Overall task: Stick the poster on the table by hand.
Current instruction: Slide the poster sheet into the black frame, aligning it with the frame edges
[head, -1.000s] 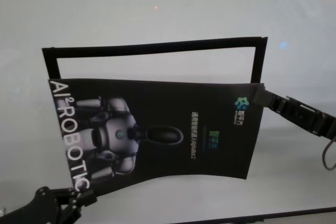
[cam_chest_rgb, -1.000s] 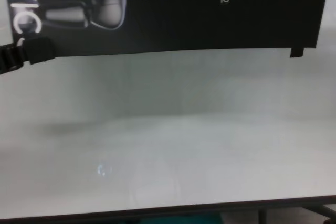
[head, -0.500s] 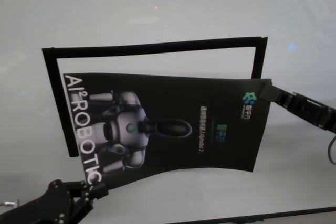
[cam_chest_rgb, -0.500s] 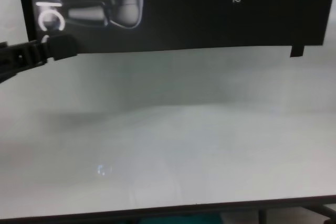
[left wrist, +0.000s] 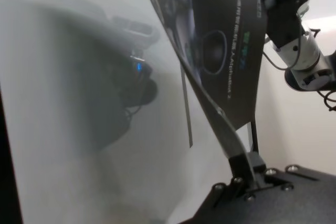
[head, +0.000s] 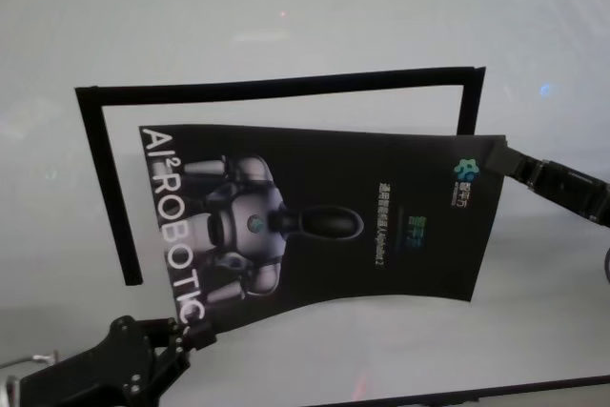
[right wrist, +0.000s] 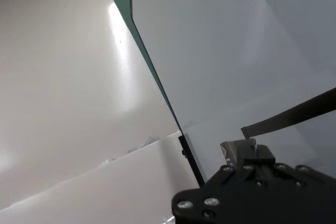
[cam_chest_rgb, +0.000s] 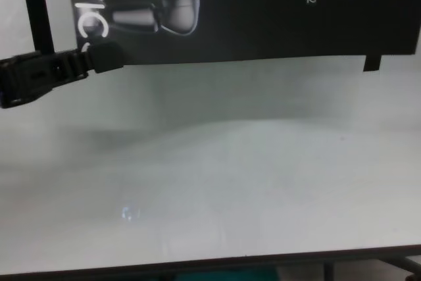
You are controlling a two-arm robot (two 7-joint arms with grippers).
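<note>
poster point(head: 324, 226) hung unstuck above table point(head: 286, 7); we pinched opposite corners, left gripper point(head: 195, 338) and right gripper point(head: 503, 157).

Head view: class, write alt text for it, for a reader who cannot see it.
A black poster with a silver robot figure is held over a white table by two pincers: the left pincer grips its near left corner, the right pincer its far right corner. A black strip outline lies on the table behind it.

Black robot-print poster point(head: 334, 221) hangs curved above the white table point(head: 286, 16).
</note>
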